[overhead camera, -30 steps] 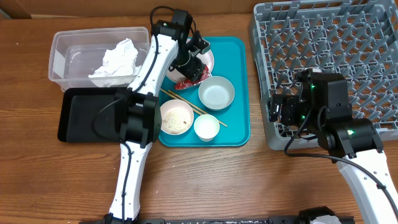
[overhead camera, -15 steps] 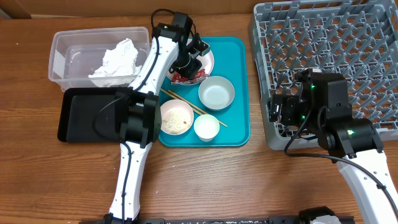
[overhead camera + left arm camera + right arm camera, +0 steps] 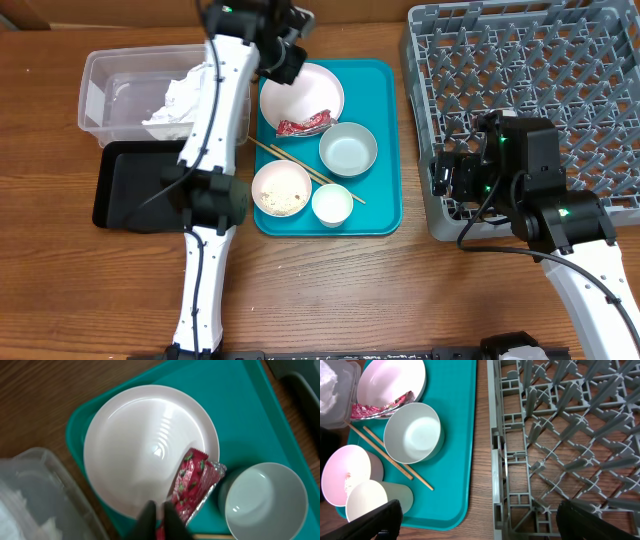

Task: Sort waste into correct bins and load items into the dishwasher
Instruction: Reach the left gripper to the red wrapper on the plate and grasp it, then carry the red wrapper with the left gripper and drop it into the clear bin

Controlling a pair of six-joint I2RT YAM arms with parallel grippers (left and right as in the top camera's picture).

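Left tool (image 3: 285,60): it is held high over the far left rim of the white plate (image 3: 300,90). Its fingers (image 3: 147,517) are seen drawn together, and nothing is gripped.
Right tool (image 3: 480,522): it is spread wide and empty, and is held over the left edge of the grey rack (image 3: 520,60).
Red foil wrapper (image 3: 305,124): it is laid across the near rim of the plate, touching the empty bowl (image 3: 348,150).
Paper napkin (image 3: 190,95): it is found crumpled inside the clear tub (image 3: 100,80), at its right end.
Black tray (image 3: 125,190): it is set just in front of the tub, touching it.
Rice grains (image 3: 285,198): they are scattered in the second bowl (image 3: 270,180).
Cup (image 3: 332,205): it is placed just right of the rice bowl.
Chopsticks (image 3: 300,165): they are laid slantwise between the plate and the rice bowl.
Teal tray (image 3: 385,200): the plate, bowls, cup and chopsticks are carried on it.
Desk (image 3: 400,300): it is brown wood, and the trays, tub and rack are borne on it.
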